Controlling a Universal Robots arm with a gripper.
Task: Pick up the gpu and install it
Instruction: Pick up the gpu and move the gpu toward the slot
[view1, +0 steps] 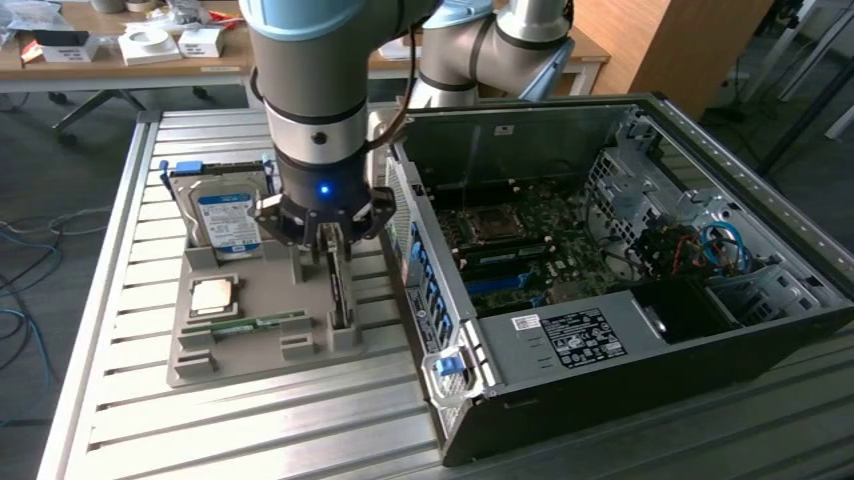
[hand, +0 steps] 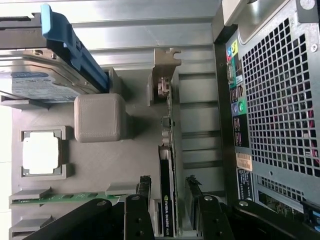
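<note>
Wrist view: tool (hand: 168, 184) part open, straddling the upright gpu (hand: 167, 205).

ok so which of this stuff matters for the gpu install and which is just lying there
For the job: gpu, open gripper straddling it, computer case.
Lying about: hard drive, processor chip, memory stick.

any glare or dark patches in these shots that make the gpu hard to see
Wrist view: the processor and the edge of the tray beside it are washed out by glare, while the gpu is evenly lit. Exterior view: the gpu reads dark against the grey tray; the computer case interior is dimmer.
</note>
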